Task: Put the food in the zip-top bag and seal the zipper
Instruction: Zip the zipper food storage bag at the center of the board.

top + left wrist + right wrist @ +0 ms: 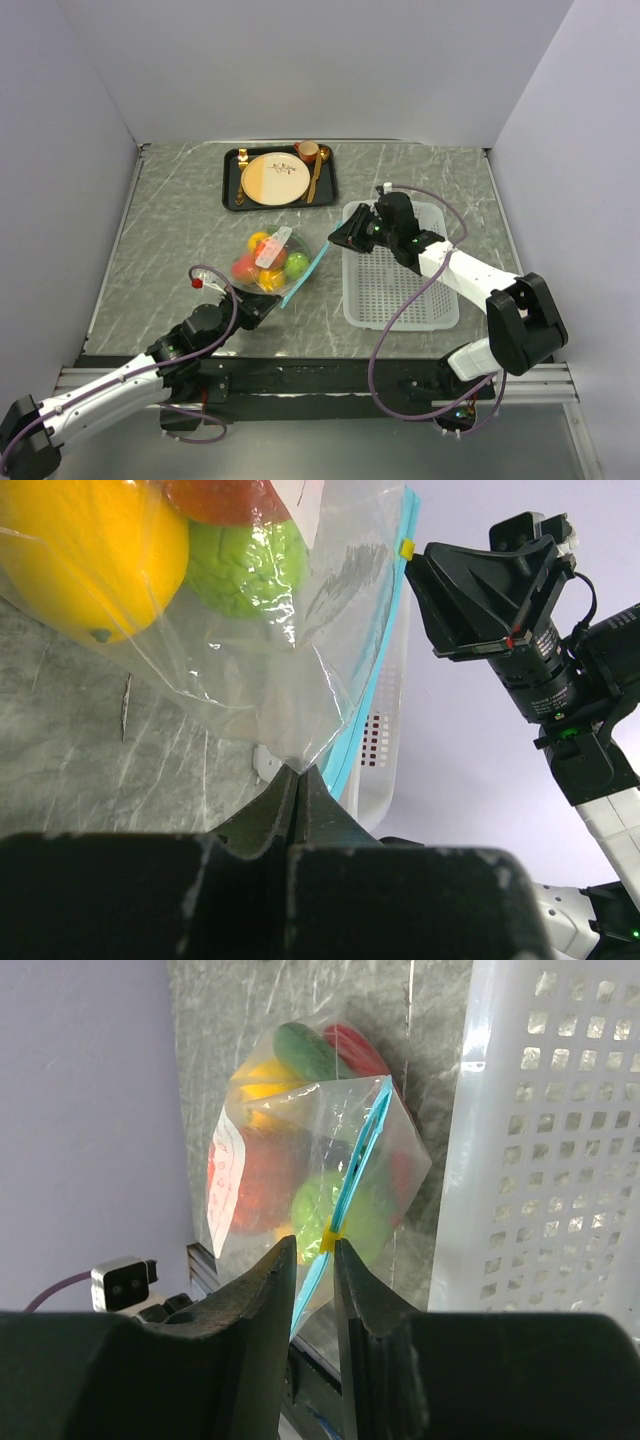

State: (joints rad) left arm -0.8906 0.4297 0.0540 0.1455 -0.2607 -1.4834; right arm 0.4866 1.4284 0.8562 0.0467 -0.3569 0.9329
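Observation:
The clear zip-top bag (268, 262) lies mid-table with the food (262, 266) inside: a yellow lemon (90, 550), a green lime (245, 565) and red pieces (260, 1175). Its light blue zipper (307, 272) runs along the right edge and carries a small yellow slider (330, 1237). My left gripper (265, 303) is shut on the bag's near corner (298, 770). My right gripper (335, 240) is at the zipper's far end. Its fingers (312, 1243) stand a narrow gap apart, astride the strip, with the slider at their tips against the right finger.
A white mesh basket (400, 300) sits just right of the bag, under the right arm. A black tray (232, 190) at the back holds a cream-and-tan plate (272, 178), a small cup (308, 150) and gold cutlery.

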